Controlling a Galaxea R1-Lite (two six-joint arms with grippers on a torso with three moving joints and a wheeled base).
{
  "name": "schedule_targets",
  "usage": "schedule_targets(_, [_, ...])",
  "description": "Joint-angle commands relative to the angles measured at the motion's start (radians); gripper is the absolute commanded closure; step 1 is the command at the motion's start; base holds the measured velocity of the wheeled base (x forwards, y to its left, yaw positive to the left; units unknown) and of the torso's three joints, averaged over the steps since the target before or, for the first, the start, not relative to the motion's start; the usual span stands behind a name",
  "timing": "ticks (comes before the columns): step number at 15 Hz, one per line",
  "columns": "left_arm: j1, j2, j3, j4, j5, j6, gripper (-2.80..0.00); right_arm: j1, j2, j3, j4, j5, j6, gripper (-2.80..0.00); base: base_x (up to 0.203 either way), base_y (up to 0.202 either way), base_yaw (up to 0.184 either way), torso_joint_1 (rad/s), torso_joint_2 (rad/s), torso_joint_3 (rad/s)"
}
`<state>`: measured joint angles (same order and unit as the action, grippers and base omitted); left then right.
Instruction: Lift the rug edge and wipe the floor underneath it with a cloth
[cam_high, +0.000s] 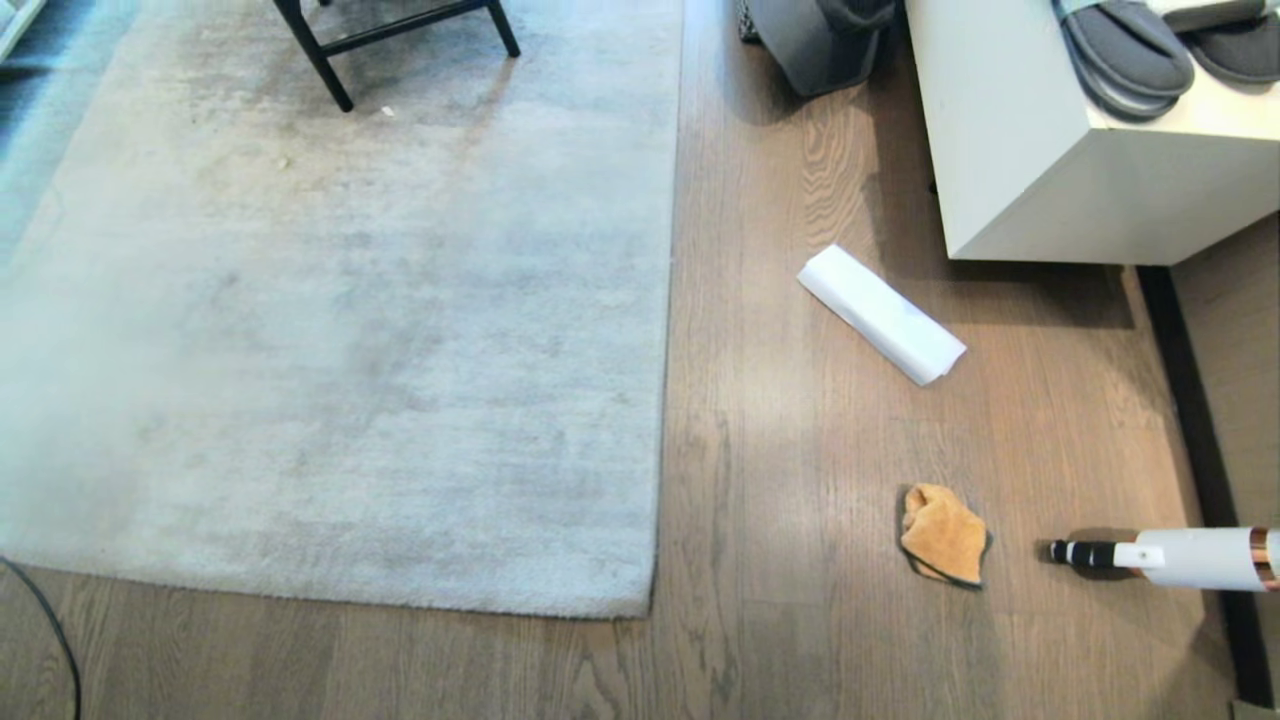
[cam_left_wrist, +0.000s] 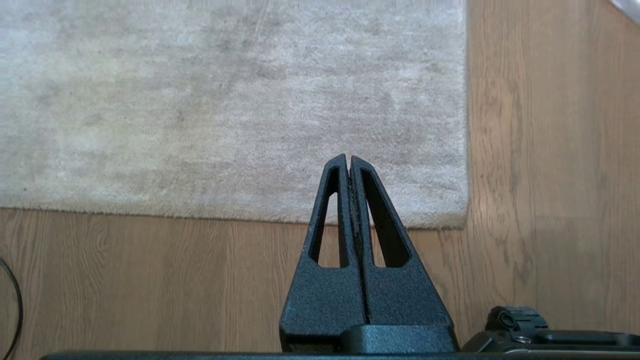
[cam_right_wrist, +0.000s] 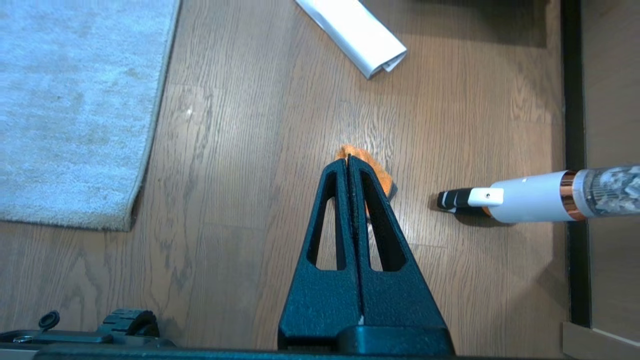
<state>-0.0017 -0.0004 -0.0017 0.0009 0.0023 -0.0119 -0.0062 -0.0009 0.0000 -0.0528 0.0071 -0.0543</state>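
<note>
The light grey rug (cam_high: 340, 330) lies flat on the wood-grain floor (cam_high: 780, 450), filling the left of the head view; its near right corner (cam_high: 640, 600) is down. The orange cloth (cam_high: 942, 533) lies crumpled on the floor to the right of the rug. Neither arm shows in the head view. My left gripper (cam_left_wrist: 348, 157) is shut and empty, high above the rug's (cam_left_wrist: 225, 100) near edge. My right gripper (cam_right_wrist: 348, 159) is shut and empty, above the floor (cam_right_wrist: 240, 175), its fingers covering most of the cloth (cam_right_wrist: 377, 172).
A white rolled sheet of paper (cam_high: 880, 313) lies beyond the cloth. A white handheld vacuum (cam_high: 1170, 555) lies right of the cloth. A white cabinet (cam_high: 1060, 170) with slippers (cam_high: 1125, 55) stands back right. Black chair legs (cam_high: 330, 70) stand on the rug. A black cable (cam_high: 50, 620) runs at near left.
</note>
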Motion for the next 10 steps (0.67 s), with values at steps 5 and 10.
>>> schedule_targets(5, [0.0,0.0,0.0,-0.001,-0.001,0.0,0.0,0.0,0.001,0.0,-0.002,0.001,-0.001,0.0,0.0,0.0,0.0,0.003,0.0,0.202])
schedule_targets(10, [0.0,0.0,0.0,-0.001,-0.001,0.0,0.0,0.0,0.001,0.0,-0.001,0.001,-0.001,0.0,0.0,0.0,0.0,-0.001,0.0,0.202])
